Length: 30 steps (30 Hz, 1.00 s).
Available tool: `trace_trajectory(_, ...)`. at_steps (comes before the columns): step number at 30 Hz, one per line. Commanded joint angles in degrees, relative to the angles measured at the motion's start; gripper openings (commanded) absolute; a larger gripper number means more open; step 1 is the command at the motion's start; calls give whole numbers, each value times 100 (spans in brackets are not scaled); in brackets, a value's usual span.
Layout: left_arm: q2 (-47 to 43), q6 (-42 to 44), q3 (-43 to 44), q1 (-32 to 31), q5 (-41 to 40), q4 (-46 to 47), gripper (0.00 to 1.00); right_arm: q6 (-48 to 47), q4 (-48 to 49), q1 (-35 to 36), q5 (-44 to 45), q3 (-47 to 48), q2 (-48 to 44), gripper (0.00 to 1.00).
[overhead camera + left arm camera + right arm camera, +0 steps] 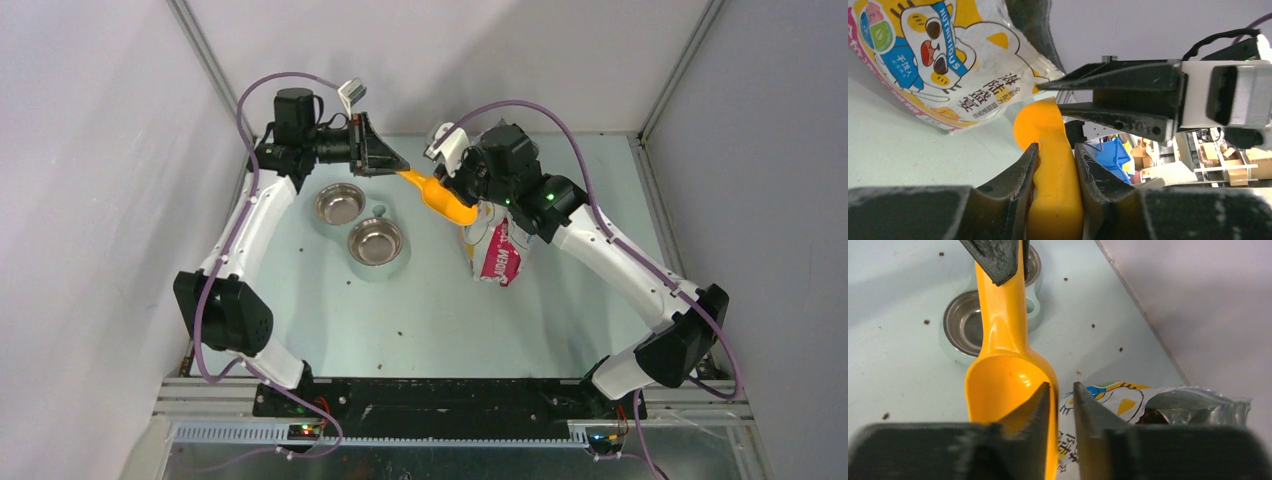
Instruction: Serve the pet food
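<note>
Pet food (885,415): loose, light kibble, best scooped.
Left pincer (1056,146) pinches the scoop (1003,380) by its handle; right pincer (1061,386) barely parted at its rim.

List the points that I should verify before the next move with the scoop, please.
1. Left gripper on scoop handle: ok, the handle fills the gap between its fingers.
2. Right gripper free of scoop: cannot tell, the scoop's rim sits between its slightly parted jaws.
3. Scoop loaded: not ok, it is empty.
4. Bag open: ok, kibble shows in its mouth.
5. Far bowl and near bowl ready: ok, both upright and empty.
</note>
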Motion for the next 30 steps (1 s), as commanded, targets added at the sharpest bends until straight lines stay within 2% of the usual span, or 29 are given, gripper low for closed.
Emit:
trace_trajectory(1, -63, 991, 304, -111, -89, -938, 0, 54, -111, -241, -434, 248, -272, 34)
trace_trajectory(2, -68, 1375, 347, -115, -138, -1101, 0, 195, -309, -426, -729, 414, -295, 45)
trace_trajectory(5, -63, 2481, 631, -144, -527, -1996, 0, 647, -598, -987, -1144, 770, -354, 61)
trace_trajectory(7, -70, 2915, 799, -188, -659, -2316, 0, 1074, -726, -1327, -1115, 950, -343, 66)
trace_trajectory(11, -211, 3077, 1062, -340, -686, -2146, 0, 1350, -795, -1937, -170, 1000, -260, 73)
trace_trajectory(16, -124, 2335, 1732, -460, -629, -1080, 0, 1973, -1013, -2736, -155, 994, -67, 74)
trace_trajectory(19, 182, 1968, 2319, -636, -924, -694, 0, 2153, -1202, -3094, -407, 962, -20, 74)
trace_trajectory(22, 527, 2295, 3184, -878, -1485, -907, 0, 2250, -1345, -3218, -659, 944, 47, 74)
trace_trajectory(30, 1621, 3143, 4529, -2015, -3663, -1633, 0, 2429, -1483, -3472, -1054, 961, 66, 72)
